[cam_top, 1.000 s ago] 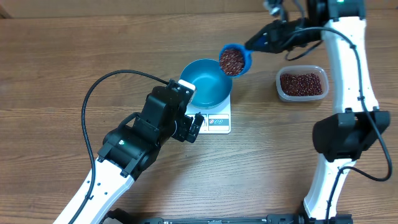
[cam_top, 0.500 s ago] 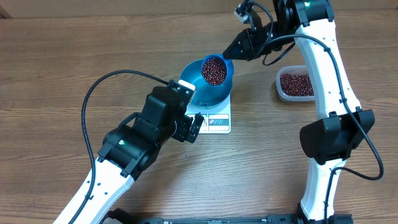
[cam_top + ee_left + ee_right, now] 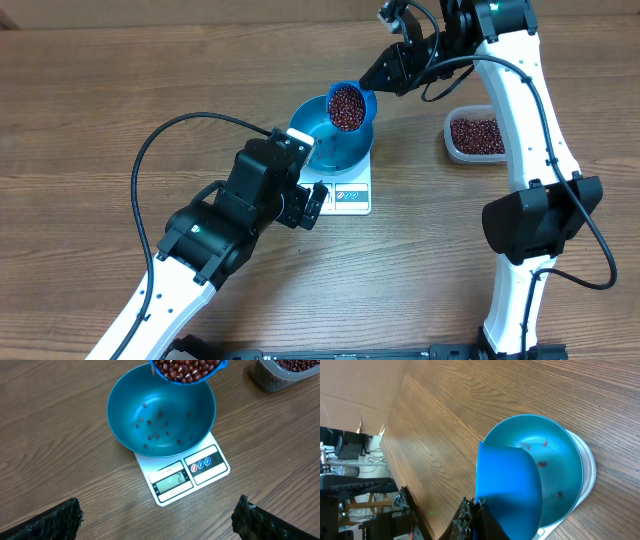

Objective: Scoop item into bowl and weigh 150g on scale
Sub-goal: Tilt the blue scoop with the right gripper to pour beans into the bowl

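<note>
While your right claw (image 3: 388,76) pinched the full scoop (image 3: 347,106), mid-pour over the bowl (image 3: 325,150), you needed a slow tilt, watching the scale (image 3: 350,196).

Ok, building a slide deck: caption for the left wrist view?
A scoop full of beans over the blue bowl, a few beans inside it, on the white scale.

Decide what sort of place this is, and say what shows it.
Most likely a robotics lab or workshop, not a kitchen: two cabled robot arms work at a wooden table, and beyond its edge stand what look like a monitor and cardboard sheets.
</note>
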